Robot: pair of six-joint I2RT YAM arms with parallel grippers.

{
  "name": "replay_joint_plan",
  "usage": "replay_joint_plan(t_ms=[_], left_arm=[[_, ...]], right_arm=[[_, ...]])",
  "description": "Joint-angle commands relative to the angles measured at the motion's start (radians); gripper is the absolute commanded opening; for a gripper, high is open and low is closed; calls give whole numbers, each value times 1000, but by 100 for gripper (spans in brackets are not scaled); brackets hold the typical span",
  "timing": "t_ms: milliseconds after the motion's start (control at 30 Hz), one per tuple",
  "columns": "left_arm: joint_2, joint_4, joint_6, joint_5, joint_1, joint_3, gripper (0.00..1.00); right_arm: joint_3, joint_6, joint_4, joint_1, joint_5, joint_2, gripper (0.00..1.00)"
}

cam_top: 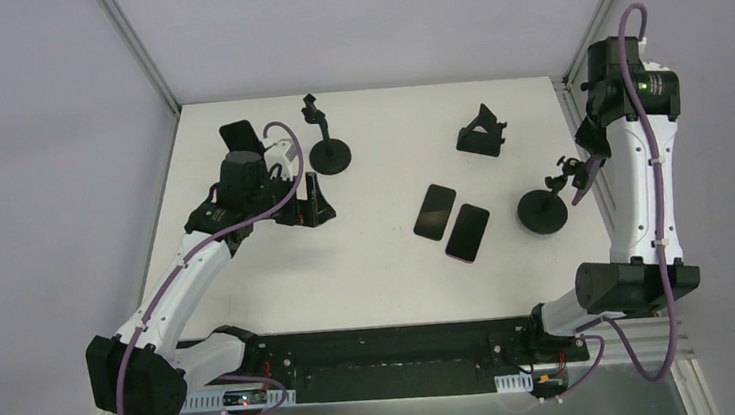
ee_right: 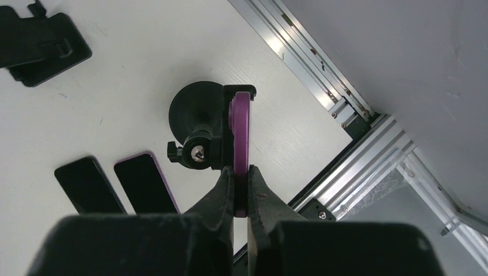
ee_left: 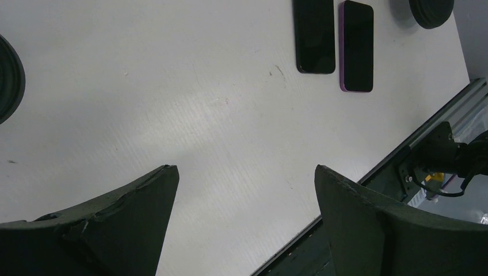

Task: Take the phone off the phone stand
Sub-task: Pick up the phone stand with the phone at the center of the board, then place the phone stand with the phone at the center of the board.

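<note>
A purple phone (ee_right: pixel 240 123) stands edge-on in the clamp of a black phone stand (ee_right: pixel 198 118) with a round base (cam_top: pixel 543 212) at the right of the table. My right gripper (ee_right: pixel 240 172) is shut on the phone's near edge, one finger on each face. In the top view the right gripper (cam_top: pixel 583 179) sits just right of the stand's clamp. My left gripper (ee_left: pixel 244 168) is open and empty, well above bare table, at the left in the top view (cam_top: pixel 319 204).
A black phone (cam_top: pixel 435 212) and a purple-edged phone (cam_top: pixel 467 232) lie flat mid-table. A round-base stand (cam_top: pixel 329 153) and a folding stand (cam_top: pixel 482 132) are at the back. Another dark phone (cam_top: pixel 240 135) leans behind my left wrist. The metal rail (ee_right: pixel 345 149) borders the right edge.
</note>
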State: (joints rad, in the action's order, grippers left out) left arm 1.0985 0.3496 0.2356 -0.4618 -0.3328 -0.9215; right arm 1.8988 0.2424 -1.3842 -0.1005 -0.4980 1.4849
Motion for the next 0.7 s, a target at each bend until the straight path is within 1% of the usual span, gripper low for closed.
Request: replay_joint_plan(t_ms=[0, 100, 233, 400, 500, 667], left_arm=[[-9, -6, -13, 16, 0, -26, 91], [-7, -6, -15, 16, 1, -30, 92], [-13, -6, -16, 19, 1, -32, 92], [-57, -6, -21, 50, 1, -8, 93], [-91, -6, -4, 55, 1, 10, 93], [-179, -5, 14, 79, 1, 44, 94]], right_arm=[[153, -47, -6, 80, -34, -7, 0], [235, -61, -14, 184, -44, 11, 0], [334, -63, -28, 359, -42, 56, 0], [457, -59, -72, 547, -42, 140, 0], [485, -49, -66, 646, -11, 177, 0], [504, -22, -42, 779, 50, 229, 0]])
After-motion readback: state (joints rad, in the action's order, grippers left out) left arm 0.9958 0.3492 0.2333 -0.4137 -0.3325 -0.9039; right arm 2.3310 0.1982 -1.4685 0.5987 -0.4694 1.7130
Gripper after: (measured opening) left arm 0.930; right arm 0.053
